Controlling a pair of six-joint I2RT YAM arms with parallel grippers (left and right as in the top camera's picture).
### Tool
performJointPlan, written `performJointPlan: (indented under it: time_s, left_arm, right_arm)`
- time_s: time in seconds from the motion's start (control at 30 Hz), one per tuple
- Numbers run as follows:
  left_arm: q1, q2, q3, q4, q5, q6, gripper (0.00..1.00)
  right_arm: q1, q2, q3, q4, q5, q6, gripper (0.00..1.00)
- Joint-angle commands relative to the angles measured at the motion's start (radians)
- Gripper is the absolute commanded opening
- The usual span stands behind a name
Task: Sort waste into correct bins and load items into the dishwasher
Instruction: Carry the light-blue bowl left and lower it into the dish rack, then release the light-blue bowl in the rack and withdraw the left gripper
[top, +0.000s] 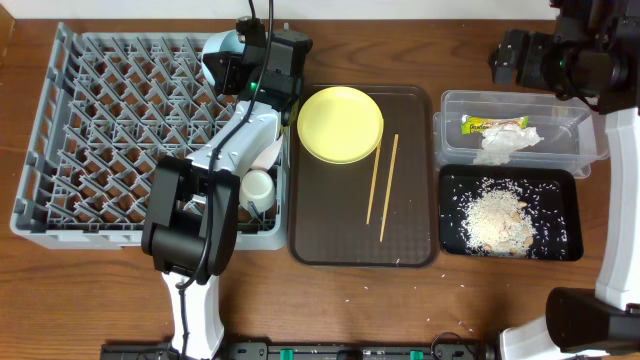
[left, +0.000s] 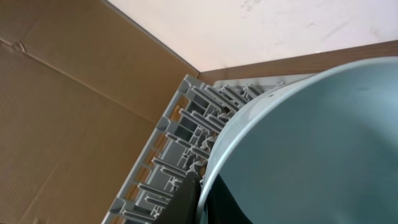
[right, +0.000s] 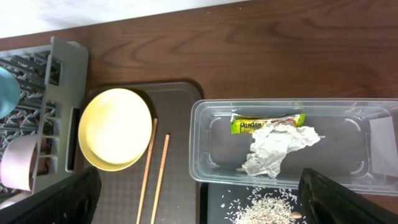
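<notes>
1. Here we see the left gripper (top: 232, 62) over the far right corner of the dish rack (top: 100, 130), its fingers closed on the rim of the light blue bowl (top: 218, 48).
2. In the left wrist view the bowl's pale inner wall (left: 311, 143) fills the right side. One dark finger (left: 186, 199) sits against the outside of the rim, with the rack's pegs (left: 186, 137) just behind.
3. The small pale cup (top: 257, 187) rests in the rack near its right wall, beside the left arm.
4. The yellow plate (top: 340, 122) lies at the far left of the brown tray (top: 410, 240), just inside its far edge.
5. The chopsticks (top: 381, 188) lie side by side on the same tray, just right of the plate and not quite parallel.
6. The clear tub (top: 455, 105) holds the snack wrapper (top: 493, 124) and the crumpled napkin (top: 506, 144), which touch each other.
7. The black tray (top: 570, 180) sits just in front of the tub, with the rice (top: 497, 218) heaped in it. A few grains lie loose around the heap.
8. The right gripper (right: 199, 186) hangs above the tub, holding nothing. Its two fingers (right: 50, 199) are spread wide, one at each lower corner of the wrist view
</notes>
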Motion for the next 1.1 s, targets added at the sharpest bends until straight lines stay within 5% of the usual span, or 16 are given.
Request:
performJointPlan:
  time_s: [0.0,0.3,0.53,0.7,0.97,1.07]
  left_arm:
    - [-0.012,0.011,-0.006,-0.017,-0.033,0.006,0.07]
    - [-0.046,0.011,-0.006,-0.044,-0.032,0.004,0.07]
    - [-0.058,0.011,-0.006,-0.156,-0.028,-0.117,0.08]
    - [-0.063,0.011,-0.006,-0.186,0.002,-0.127,0.22]
    - [-0.089,0.011,-0.006,-0.186,0.035,-0.127,0.28]
    - [-0.106,0.011,-0.006,-0.186,0.036,-0.127,0.40]
  right_arm:
    - [0.008,0.003,-0.002,-0.001,-0.004,0.011,0.99]
    - [0.008,0.002,-0.002,0.000,-0.004,0.011,0.99]
    - [0.008,0.002,-0.002,-0.001,-0.004,0.011,0.99]
    - [0.008,0.002,-0.002,0.000,-0.004,0.011,0.99]
    - [0.008,0.003,-0.002,-0.001,-0.004,0.011,0.99]
    - [0.008,0.002,-0.002,0.000,-0.004,0.011,0.99]
